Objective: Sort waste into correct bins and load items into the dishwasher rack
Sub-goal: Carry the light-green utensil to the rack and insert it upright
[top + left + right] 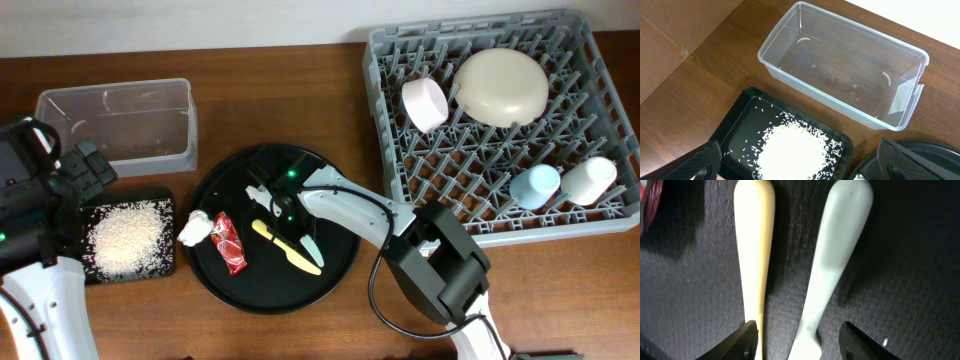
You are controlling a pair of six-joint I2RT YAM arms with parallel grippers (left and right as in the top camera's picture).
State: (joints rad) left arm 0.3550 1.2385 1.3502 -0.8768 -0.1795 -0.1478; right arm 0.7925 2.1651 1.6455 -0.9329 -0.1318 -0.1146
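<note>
Over the rice (pixel 790 150), the left gripper (pixel 797 167) is being held with its jaws spread wide and nothing between them. On the round tray (pixel 270 285), the yellow utensil (pixel 756 255) and the mint utensil (pixel 832 265) are lying side by side. The right gripper (pixel 797 340) is being poised above them, jaws part-spread, pinching nothing. Both utensils are being judged light, stiff and slick, best pinched mid-handle. Their lower ends are being cut off by the wrist view's edge.
</note>
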